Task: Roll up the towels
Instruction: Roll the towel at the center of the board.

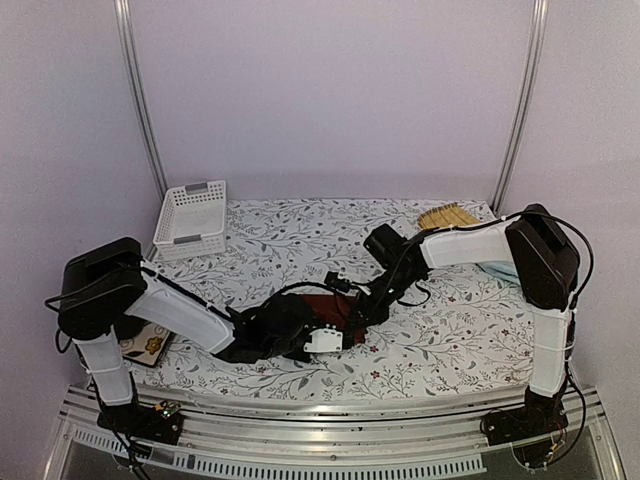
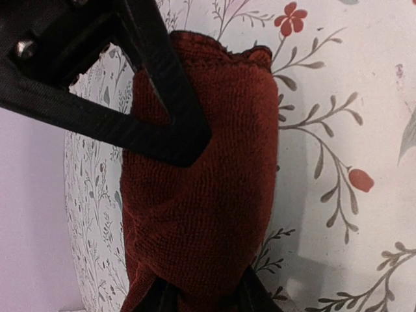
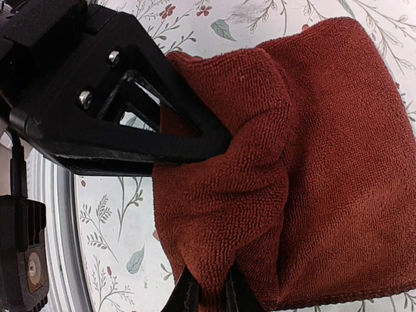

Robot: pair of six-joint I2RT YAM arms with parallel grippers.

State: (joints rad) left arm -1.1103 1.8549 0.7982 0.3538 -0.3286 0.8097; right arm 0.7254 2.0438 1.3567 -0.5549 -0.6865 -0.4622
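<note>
The rust-red towel (image 1: 326, 306) lies partly rolled on the flowered tablecloth, near the front middle. In the left wrist view its rolled end (image 2: 201, 195) sits between my left gripper's (image 2: 205, 298) fingers, which press it from both sides. My right gripper (image 3: 208, 291) is shut on a bunched fold of the same towel (image 3: 312, 169), and the flatter remainder spreads to the right. Each wrist view shows the other arm's black finger frame (image 2: 130, 97) resting over the cloth. A sliver of the light blue towel (image 1: 497, 270) shows behind the right arm.
A white slotted basket (image 1: 192, 218) stands at the back left. The yellow bamboo mat (image 1: 447, 215) lies at the back right. A small flowered flat object (image 1: 150, 345) rests at the table's front left edge beside the left arm.
</note>
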